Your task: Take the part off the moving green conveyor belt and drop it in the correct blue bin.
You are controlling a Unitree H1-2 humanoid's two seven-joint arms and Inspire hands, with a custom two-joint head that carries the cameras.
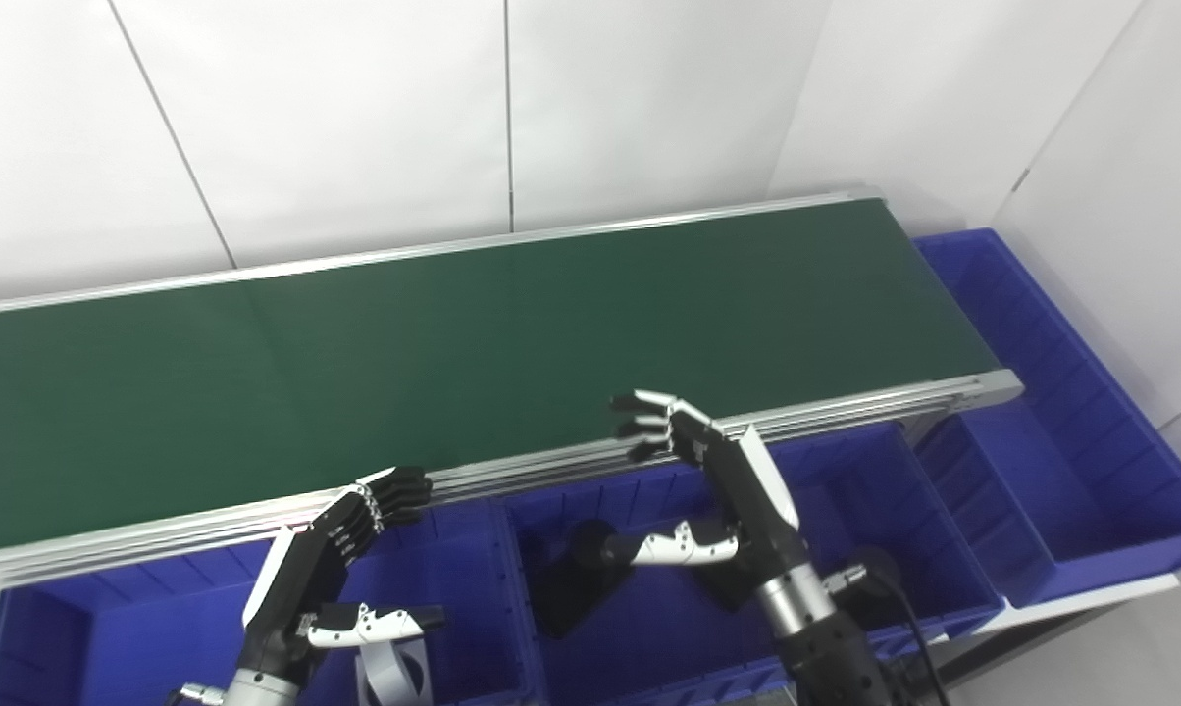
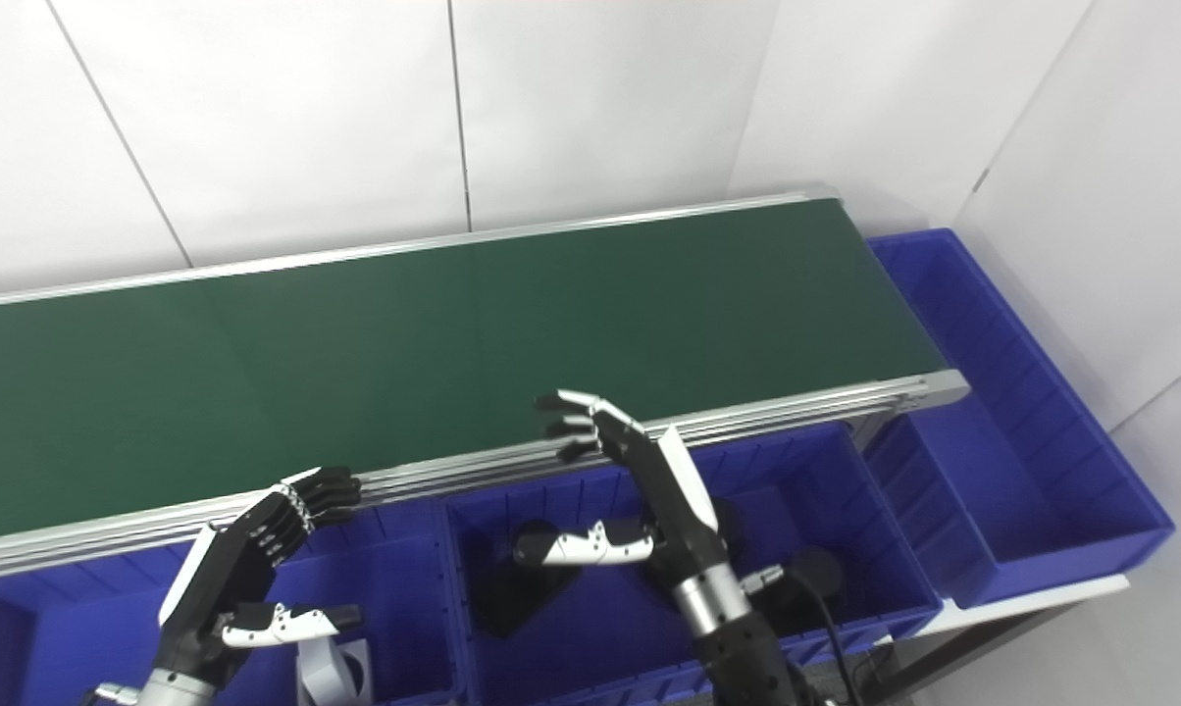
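The green conveyor belt (image 1: 434,363) runs across the picture and carries no part in view. My left hand (image 1: 331,559) hovers open over the left blue bin (image 1: 120,628), its fingertips at the belt's near rail. My right hand (image 1: 713,480) stands open above the middle blue bin (image 1: 640,628), fingers reaching over the rail's edge, thumb spread to the left. Neither hand holds anything. Dark parts (image 1: 576,579) lie in the middle bin, and a grey-white part (image 1: 389,672) lies in the left bin below my left hand.
A long blue bin (image 1: 1061,431) sits at the belt's right end, along the white wall. The aluminium rail (image 1: 846,402) separates belt and bins. White wall panels rise behind the belt. A black cable (image 1: 909,608) trails from my right wrist.
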